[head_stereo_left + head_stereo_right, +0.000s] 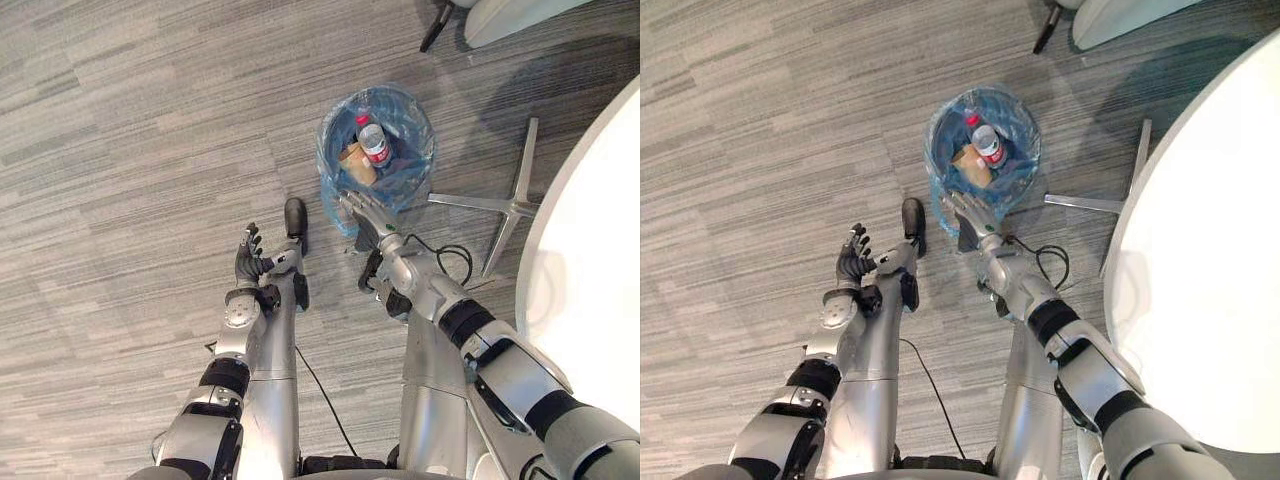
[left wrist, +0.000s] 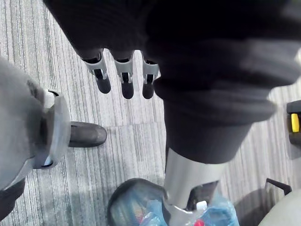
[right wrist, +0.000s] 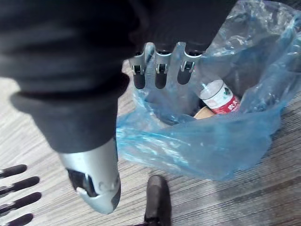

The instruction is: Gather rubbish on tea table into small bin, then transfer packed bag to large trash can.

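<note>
A small bin lined with a blue plastic bag (image 1: 410, 125) stands on the carpet. Inside lie a clear bottle with a red label (image 1: 373, 141) and a brown paper piece (image 1: 354, 165). My right hand (image 1: 362, 212) reaches the bin's near rim. In the right wrist view its fingers (image 3: 160, 70) are straight just over the bag's edge (image 3: 197, 141), the thumb (image 3: 94, 181) apart, holding nothing. The bottle (image 3: 217, 96) shows past them. My left hand (image 1: 251, 260) hovers over the floor left of the bin, fingers (image 2: 123, 77) relaxed and empty.
A white round table (image 1: 590, 290) fills the right side. Its metal star-shaped base (image 1: 512, 205) shows on the floor between tabletop and bin. A chair's foot (image 1: 500, 15) is at the far edge. Grey carpet stretches to the left.
</note>
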`<state>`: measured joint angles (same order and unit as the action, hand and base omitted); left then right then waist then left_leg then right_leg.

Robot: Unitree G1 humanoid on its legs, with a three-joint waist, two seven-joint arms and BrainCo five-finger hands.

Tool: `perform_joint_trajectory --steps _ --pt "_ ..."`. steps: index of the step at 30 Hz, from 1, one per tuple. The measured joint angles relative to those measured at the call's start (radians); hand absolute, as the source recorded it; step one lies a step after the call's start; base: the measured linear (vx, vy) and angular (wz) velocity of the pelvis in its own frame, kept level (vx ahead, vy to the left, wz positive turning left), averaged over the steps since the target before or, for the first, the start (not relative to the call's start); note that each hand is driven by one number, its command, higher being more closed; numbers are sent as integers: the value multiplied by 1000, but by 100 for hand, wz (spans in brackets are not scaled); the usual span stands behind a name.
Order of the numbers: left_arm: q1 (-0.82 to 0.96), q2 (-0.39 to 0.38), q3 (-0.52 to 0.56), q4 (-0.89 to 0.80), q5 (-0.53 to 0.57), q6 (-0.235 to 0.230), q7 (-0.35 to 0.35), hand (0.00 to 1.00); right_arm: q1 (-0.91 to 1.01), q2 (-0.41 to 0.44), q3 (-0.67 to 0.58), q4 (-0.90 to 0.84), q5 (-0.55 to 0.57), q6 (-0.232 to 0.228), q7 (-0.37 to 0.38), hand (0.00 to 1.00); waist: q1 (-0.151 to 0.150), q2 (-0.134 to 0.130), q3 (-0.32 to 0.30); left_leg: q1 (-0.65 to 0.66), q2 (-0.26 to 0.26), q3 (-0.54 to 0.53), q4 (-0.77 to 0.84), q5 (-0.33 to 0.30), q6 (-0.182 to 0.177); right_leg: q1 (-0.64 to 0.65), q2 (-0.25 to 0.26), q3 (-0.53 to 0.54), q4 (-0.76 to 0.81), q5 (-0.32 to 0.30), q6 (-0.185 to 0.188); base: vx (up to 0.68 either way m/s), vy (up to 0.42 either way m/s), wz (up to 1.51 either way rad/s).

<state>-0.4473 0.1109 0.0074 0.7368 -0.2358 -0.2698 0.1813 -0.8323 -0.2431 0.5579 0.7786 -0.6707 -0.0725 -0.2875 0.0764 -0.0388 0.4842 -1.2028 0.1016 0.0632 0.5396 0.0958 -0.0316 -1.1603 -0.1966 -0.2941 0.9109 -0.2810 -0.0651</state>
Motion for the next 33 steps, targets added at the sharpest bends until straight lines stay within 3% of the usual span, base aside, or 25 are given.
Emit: perform_joint_trajectory --steps 4,11,12,17,20,33 --pt "-1 0 1 -21 -23 -12 2 0 -48 -4 -75 74 4 29 -36 0 13 1 -1 -41 -4 -6 1 -3 0 -46 -9 -6 19 -7 -1 -47 -29 9" --pt "-1 15 4 -33 -56 -17 17 0 -97 -16 -95 151 29 59 -43 0 28 1 -1 -105 -14 -9 3 -2 1 -115 -24 -15 47 -18 -12 -46 -25 11" --pt "-1 14 3 -41 -68 -12 16 0 -101 -22 -102 156 35 61 -44 100 34 2 -1 -116 -15 -8 4 6 2 -126 -27 -16 53 -19 -16 -47 -33 13" --pt "-1 9 -6 -63 -77 -12 16 0 -124 -41 -116 192 54 77 -44 100 46 3 -1 -131 -27 -24 10 18 7 -138 -43 -24 77 -37 -14 -46 -28 13" --pt "-1 -1 -7 -59 -76 -11 15 0 -128 -62 -116 192 75 77 -43 100 48 25 -15 -148 -32 -34 22 14 3 -139 -50 -41 84 -44 -18 -48 -3 12" --pt "-1 -3 -13 -60 -75 -10 16 0 -102 -66 -123 124 157 67 -45 100 48 27 -16 -144 -27 -33 39 17 5 -138 -48 -37 101 -44 -20 -72 -1 -1"
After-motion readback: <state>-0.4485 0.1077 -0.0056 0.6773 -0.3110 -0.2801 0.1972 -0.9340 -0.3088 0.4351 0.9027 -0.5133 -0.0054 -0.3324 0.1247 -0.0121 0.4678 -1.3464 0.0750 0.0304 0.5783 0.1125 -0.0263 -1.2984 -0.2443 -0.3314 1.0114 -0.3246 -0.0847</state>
